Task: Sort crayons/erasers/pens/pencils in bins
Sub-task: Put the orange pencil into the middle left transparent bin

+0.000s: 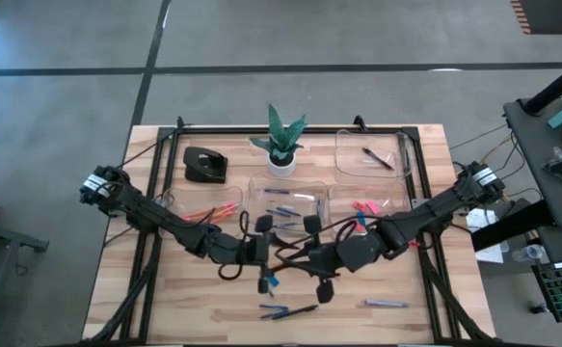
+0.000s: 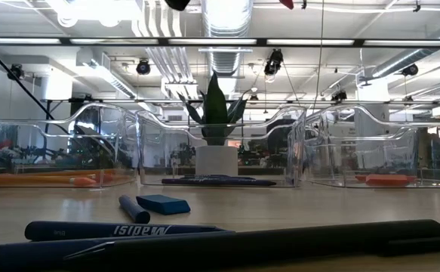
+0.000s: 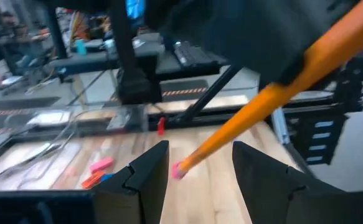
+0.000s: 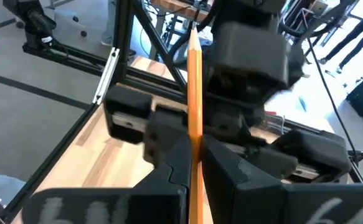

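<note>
My right gripper (image 4: 197, 155) is shut on an orange pencil (image 4: 195, 81) above the table's middle (image 1: 309, 258). My left gripper (image 3: 200, 168) is open and faces it (image 1: 264, 253). The pencil (image 3: 256, 106) slants down from the right gripper, and its pink end (image 3: 178, 169) sits between my left fingers, close to one of them. Other pencils lie in the left bin (image 1: 199, 207). Crayons and pens lie in the middle bin (image 1: 285, 198), pink erasers in the right bin (image 1: 372, 207), and one pen in the far bin (image 1: 372, 154). My right gripper pinches the pencil's shaft (image 4: 194, 134) between its two fingers, which lie along it. The pencil is lifted clear of the table and sticks out toward my left gripper. My left gripper: I cannot tell whether its finger (image 3: 153, 171) touches the pink end.
A blue crayon (image 2: 134, 208) and a blue eraser (image 2: 163, 203) lie on the table under the grippers. Dark pens (image 1: 285, 310) lie near the front edge, and another (image 1: 387, 304) at the front right. A black desk object (image 1: 204, 164) and a potted plant (image 1: 281, 159) stand at the back.
</note>
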